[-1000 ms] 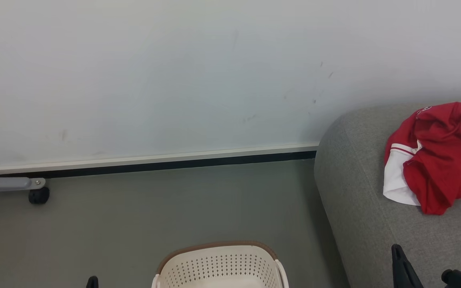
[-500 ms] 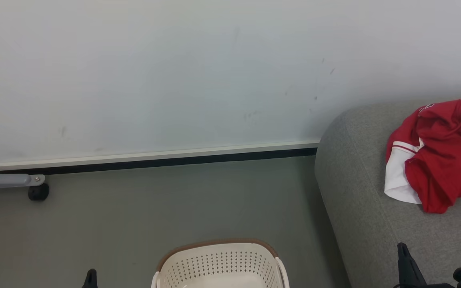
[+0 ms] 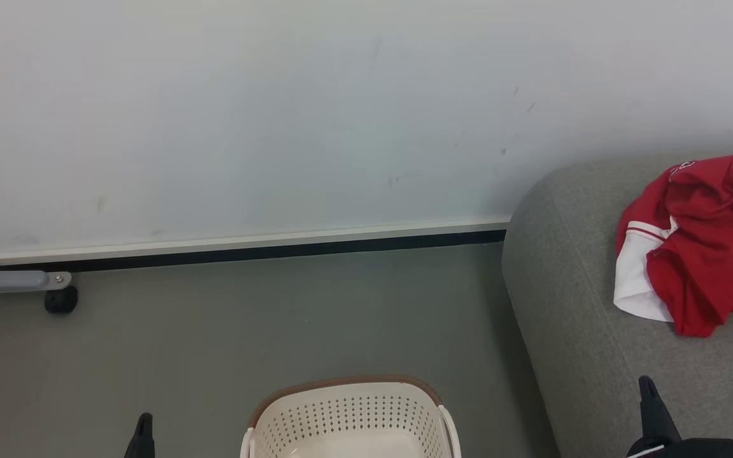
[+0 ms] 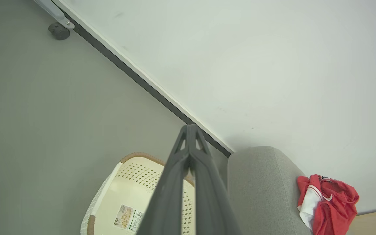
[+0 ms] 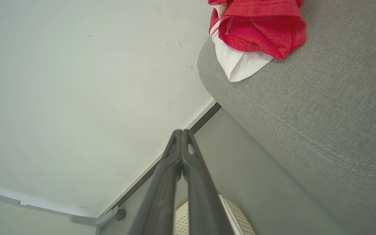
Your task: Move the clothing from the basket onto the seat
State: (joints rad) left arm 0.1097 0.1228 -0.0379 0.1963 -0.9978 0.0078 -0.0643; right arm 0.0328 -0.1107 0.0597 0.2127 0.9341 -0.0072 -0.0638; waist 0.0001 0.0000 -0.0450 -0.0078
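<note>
Now we are holding left hand, right hand clenched, empty; clothing lying near seat edge, likely sliding off if brushed.

Saw thin red cloth with white trim in the clothing, crumpled and soft-folded. Found the grey upholstery of the seat coarsely woven and matt, with stitched seams. Noted smooth cream plastic in the basket, perforated, with a brown textured rim and a printed paper label on its bottom. Found the floor smooth, matt grey, and the wall painted, matt, lightly scuffed. Noted dull dark plastic on the left claw and right claw.
</note>
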